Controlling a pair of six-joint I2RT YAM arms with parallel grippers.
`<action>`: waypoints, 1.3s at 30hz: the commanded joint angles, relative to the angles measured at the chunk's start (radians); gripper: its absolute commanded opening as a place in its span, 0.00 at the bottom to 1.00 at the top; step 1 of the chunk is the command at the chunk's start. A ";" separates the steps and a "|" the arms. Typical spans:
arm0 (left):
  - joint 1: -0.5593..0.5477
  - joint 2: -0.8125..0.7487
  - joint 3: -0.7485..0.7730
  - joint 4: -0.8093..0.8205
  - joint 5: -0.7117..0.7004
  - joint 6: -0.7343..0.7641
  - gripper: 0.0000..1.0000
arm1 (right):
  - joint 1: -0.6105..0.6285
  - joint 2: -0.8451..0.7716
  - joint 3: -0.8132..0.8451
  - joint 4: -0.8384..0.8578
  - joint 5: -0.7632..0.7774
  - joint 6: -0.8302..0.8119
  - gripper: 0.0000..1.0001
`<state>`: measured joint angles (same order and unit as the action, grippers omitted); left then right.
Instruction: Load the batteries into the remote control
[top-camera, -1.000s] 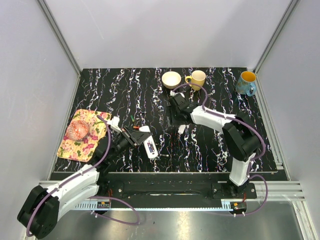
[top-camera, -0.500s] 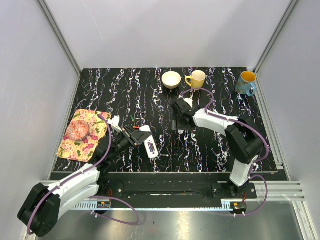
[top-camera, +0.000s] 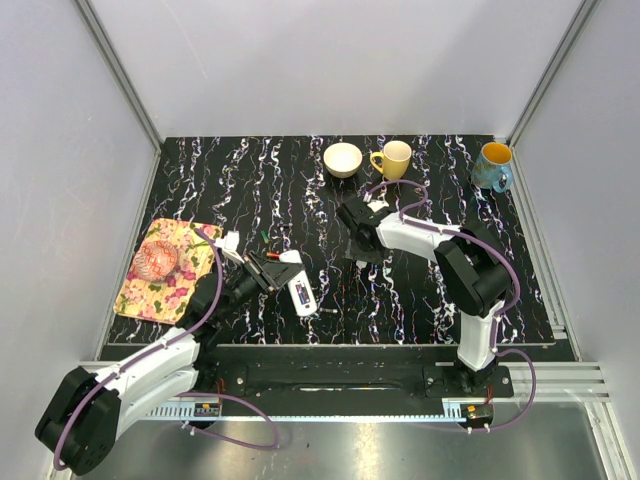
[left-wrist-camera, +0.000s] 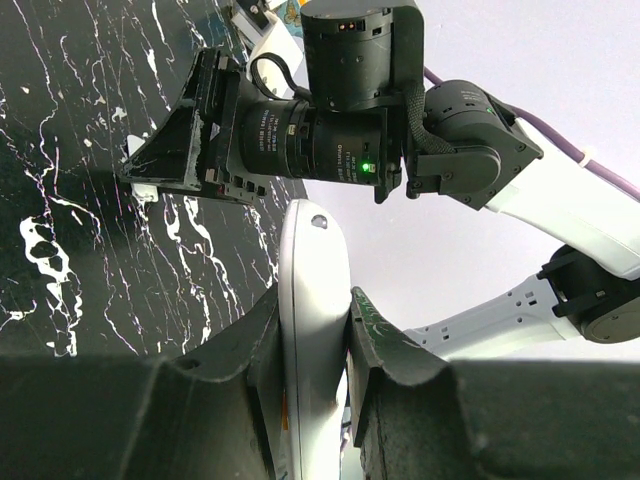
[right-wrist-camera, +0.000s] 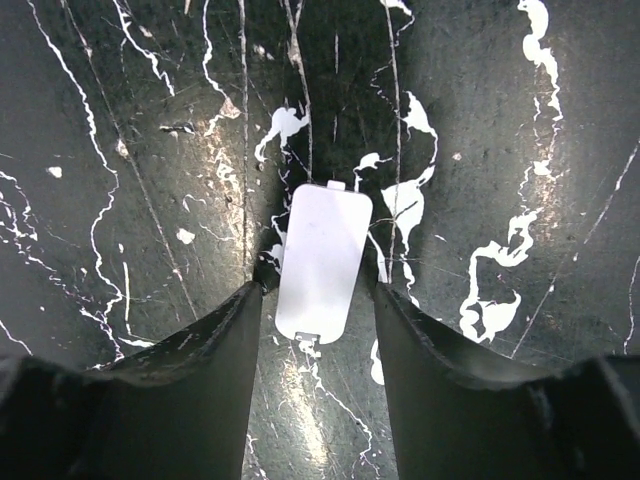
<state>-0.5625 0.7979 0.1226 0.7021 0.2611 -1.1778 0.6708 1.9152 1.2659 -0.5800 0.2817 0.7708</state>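
The remote control (top-camera: 300, 297) lies from above near the tabletop's (top-camera: 430, 290) front middle, gripped by the left hand (top-camera: 283, 278). The left wrist view confirms fingers clamped on its long edges. In the right wrist view, the right hand (right-wrist-camera: 318, 295) straddles the white cover (right-wrist-camera: 322, 262), spread and not pinching, so the cover still needs picking up.

Clearance: middle is tight, back left and front right are open.
Back edge is blocked by the round cream bowl (top-camera: 343, 159), yellow ceramic mug (top-camera: 395, 158) and blue mug with orange inside (top-camera: 493, 166). The flowered cloth mat (top-camera: 165, 270) takes the left edge. Only a narrow bare strip of black marbled table (top-camera: 420, 290) lies between the left gripper (top-camera: 280, 270), clamped on the slim white plastic remote control (top-camera: 299, 292), and the right gripper (top-camera: 360, 247), whose fingers are spread around the small flat white cover (right-wrist-camera: 322, 262).
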 joint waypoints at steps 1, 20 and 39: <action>0.006 -0.014 0.025 0.091 0.018 -0.006 0.00 | -0.004 0.025 0.021 -0.043 0.033 0.045 0.51; 0.004 -0.020 0.014 0.096 0.027 -0.017 0.00 | -0.004 0.051 -0.016 -0.087 0.014 0.053 0.23; 0.000 0.286 0.100 0.356 -0.013 -0.086 0.00 | 0.001 -0.591 -0.108 -0.195 -0.131 -0.329 0.00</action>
<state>-0.5625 1.0172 0.1463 0.8486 0.2634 -1.2331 0.6682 1.4849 1.1706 -0.7429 0.2546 0.5842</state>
